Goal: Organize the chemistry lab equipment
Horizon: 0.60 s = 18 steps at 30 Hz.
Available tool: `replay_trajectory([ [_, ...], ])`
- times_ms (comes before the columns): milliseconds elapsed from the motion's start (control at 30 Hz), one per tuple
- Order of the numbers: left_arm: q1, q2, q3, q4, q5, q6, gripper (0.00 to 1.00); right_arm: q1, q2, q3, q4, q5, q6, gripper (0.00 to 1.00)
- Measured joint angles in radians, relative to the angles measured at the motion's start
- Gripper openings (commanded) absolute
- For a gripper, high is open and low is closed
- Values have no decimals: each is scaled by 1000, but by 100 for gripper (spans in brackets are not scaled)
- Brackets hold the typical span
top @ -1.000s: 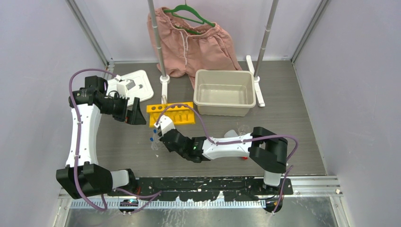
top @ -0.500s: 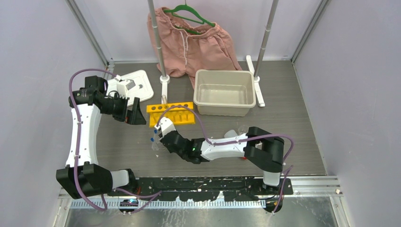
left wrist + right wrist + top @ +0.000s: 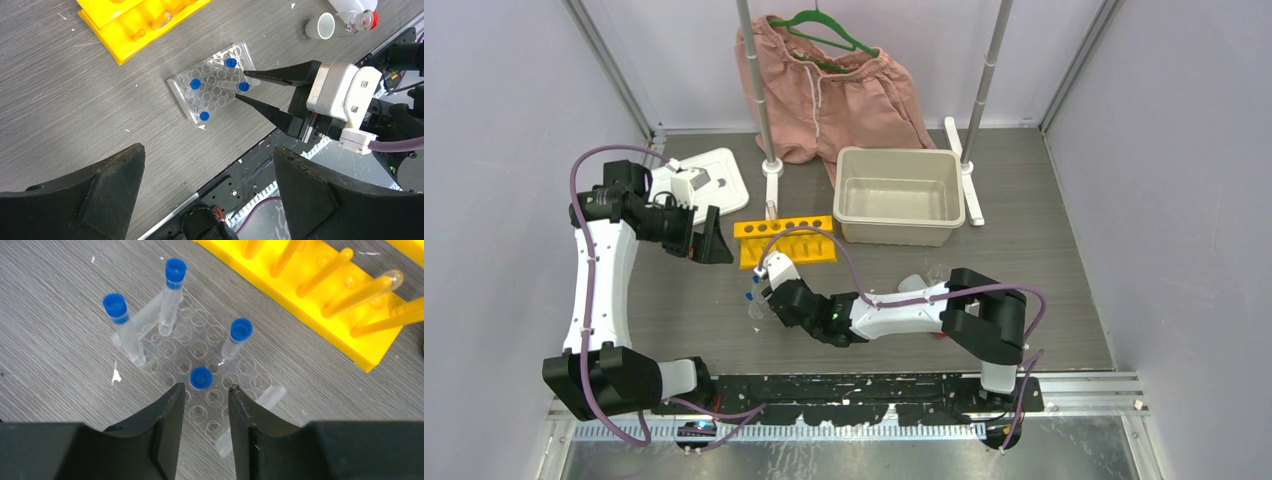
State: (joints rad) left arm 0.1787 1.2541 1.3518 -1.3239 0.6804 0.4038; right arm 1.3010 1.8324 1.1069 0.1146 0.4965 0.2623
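well, the clear plastic grid rack lies flat on the desk, just beside the yellow holed tube rack, with four small clear blue-capped tubes standing in it. my right hand is partly open, its fingers either side of one tube's cap, not clamping it. my left hand hangs above, spread wide and empty

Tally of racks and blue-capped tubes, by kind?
Small clear blue-capped tubes: 4
Clear plastic grid rack: 1
Yellow holed tube rack: 1
Total: 6
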Motion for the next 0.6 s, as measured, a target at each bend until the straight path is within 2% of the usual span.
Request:
replay_trajectory([
  [100,0,0,3,0,0,0,100,0,-21,0,-60,-2,10,60],
  [200,0,0,8,0,0,-2,100,-17,-90,21,-190,-23,40,74],
  [267,0,0,12,-1,0,-3,100,-34,-146,55,-275,-41,72,79],
  [500,0,-2,19,-5,1,-5,100,-147,-462,125,-621,-53,281,83],
  [600,0,-2,21,-8,1,-7,100,-164,-604,124,-845,-43,396,83],
])
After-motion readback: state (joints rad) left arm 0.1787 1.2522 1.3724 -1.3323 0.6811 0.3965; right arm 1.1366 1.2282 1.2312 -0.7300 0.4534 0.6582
